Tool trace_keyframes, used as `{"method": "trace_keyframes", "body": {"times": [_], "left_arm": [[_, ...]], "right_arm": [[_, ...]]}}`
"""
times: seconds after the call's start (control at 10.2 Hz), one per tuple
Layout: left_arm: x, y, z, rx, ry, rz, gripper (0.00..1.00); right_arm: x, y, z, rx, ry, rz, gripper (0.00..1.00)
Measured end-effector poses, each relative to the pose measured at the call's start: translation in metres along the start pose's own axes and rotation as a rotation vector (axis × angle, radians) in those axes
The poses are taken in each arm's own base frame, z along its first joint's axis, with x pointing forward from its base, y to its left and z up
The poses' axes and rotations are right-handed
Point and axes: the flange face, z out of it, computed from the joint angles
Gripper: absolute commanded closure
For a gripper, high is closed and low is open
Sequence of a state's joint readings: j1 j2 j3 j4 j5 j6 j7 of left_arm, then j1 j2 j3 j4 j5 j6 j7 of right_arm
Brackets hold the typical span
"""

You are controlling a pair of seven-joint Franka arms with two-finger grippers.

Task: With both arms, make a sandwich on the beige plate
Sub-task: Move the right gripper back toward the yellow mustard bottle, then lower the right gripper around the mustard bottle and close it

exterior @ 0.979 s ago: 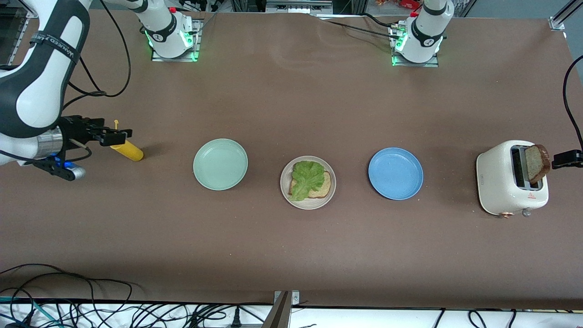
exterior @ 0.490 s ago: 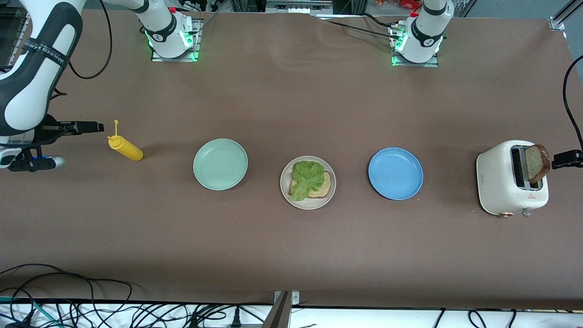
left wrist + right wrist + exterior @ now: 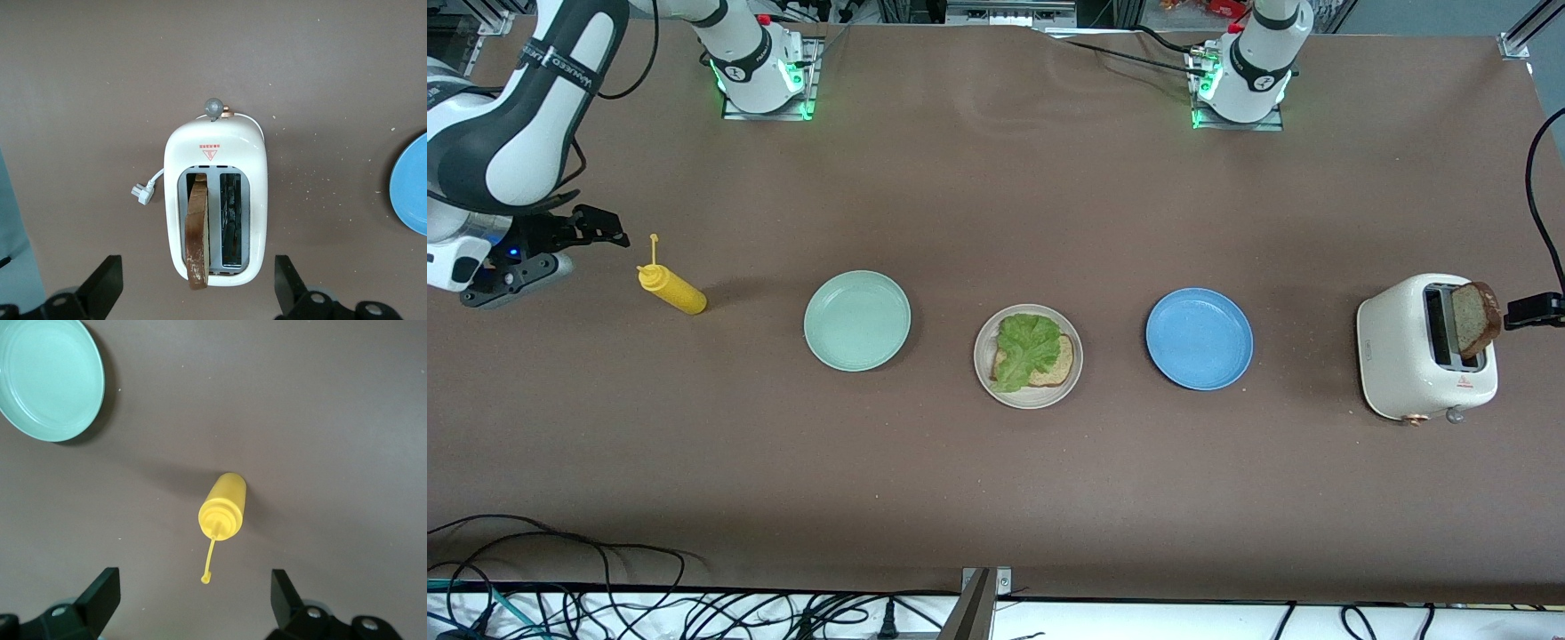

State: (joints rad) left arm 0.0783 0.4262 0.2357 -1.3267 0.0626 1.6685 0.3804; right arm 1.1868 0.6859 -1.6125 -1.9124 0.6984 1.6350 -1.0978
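The beige plate [image 3: 1028,401] sits mid-table with one bread slice [image 3: 1057,364] and a green lettuce leaf [image 3: 1024,347] on it. A second dark-crusted slice [image 3: 1474,317] stands up out of a slot of the white toaster [image 3: 1405,356] at the left arm's end. In the left wrist view that slice [image 3: 197,241] pokes out of the toaster [image 3: 215,152]. My left gripper [image 3: 193,288] hangs open over it, empty, and shows at the front view's edge [image 3: 1534,309]. My right gripper [image 3: 603,228] is open and empty beside the yellow bottle.
A yellow squeeze bottle [image 3: 671,290] lies on its side at the right arm's end, also in the right wrist view [image 3: 223,507]. A mint-green plate [image 3: 857,320] and a blue plate [image 3: 1199,338] flank the beige plate. The toaster's plug [image 3: 141,192] lies on the table.
My right gripper has drawn back from the yellow bottle toward the right arm's end of the table. The bottle still lies on its side. The left gripper has not moved.
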Motion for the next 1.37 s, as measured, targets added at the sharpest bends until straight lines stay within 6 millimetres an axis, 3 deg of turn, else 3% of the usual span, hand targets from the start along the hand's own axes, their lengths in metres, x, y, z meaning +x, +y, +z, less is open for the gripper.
{"method": "trace_keyframes", "body": {"times": [0.49,0.88,1.18,1.37], "left_arm": [[0.000,0.000,0.000,0.000,0.000,0.001,0.00],[0.000,0.001,0.000,0.000,0.000,0.001,0.00],[0.000,0.000,0.000,0.000,0.000,0.001,0.00],[0.000,0.001,0.000,0.000,0.000,0.001,0.00]], "right_arm": [[-0.056,0.038,0.036,0.067,0.190,-0.254,0.00],[-0.125,0.097,0.070,0.076,0.357,-0.442,0.00],[-0.130,0.127,0.141,0.141,0.522,-0.541,0.00],[-0.125,0.133,0.169,0.175,0.575,-0.565,0.00]]}}
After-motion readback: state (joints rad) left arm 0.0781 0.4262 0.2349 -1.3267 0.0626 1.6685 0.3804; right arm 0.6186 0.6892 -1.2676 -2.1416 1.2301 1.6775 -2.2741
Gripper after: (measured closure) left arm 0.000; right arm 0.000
